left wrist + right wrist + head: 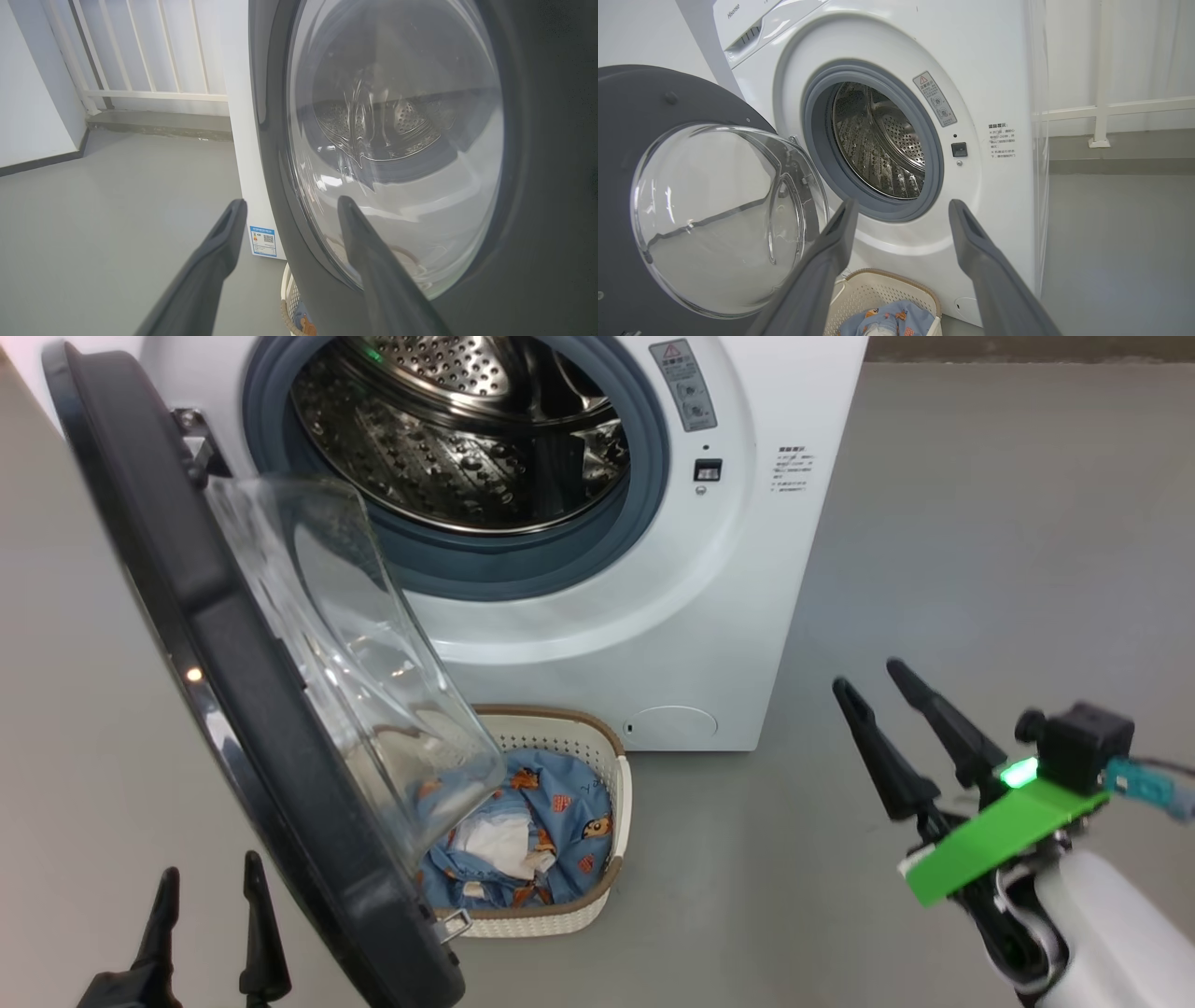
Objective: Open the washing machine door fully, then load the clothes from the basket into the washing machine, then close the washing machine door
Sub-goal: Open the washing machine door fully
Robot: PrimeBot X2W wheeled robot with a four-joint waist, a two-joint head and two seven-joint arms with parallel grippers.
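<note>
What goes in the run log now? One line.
door open | clothes in basket | left claw open | right claw open

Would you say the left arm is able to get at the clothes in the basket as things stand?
Probably not directly: the open washing machine door stands between the left gripper and the clothes in the basket. It would likely have to go round the door's edge.

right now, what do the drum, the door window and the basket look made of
The drum looks like stainless steel: shiny, perforated. The door window is clear glass or plastic, see-through with glare. The basket is probably cream plastic, moulded holes, brown woven-look rim.
</note>
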